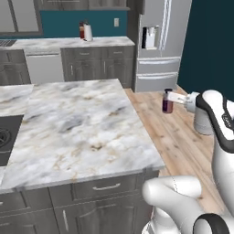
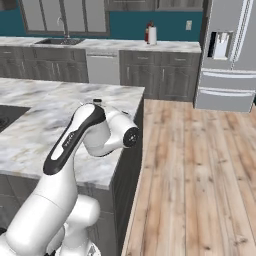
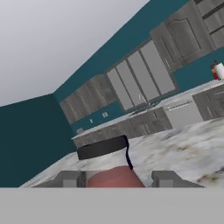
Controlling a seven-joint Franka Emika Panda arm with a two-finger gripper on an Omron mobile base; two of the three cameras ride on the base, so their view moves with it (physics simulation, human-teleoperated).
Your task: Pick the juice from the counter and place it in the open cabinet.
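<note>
Arm bent sideways, fingers (image 1: 170,97) closed on the juice (image 1: 167,104).

Table (image 1: 77,123): polished white-grey marble, tan veins.
Drawers (image 1: 91,192): matt dark grey wood grain, metal handles.
Floor (image 1: 178,137): light wood planks.
Fridge (image 1: 160,41): brushed steel.
Juice (image 1: 167,103): smooth purple bottle, dark cap.

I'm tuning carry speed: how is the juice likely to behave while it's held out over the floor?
The juice looks like a small rigid bottle, so probably stiff and light. The hand grips it near the top, so the smooth body may swing or slip. It hangs off the counter, so a slip would likely drop it.
</note>
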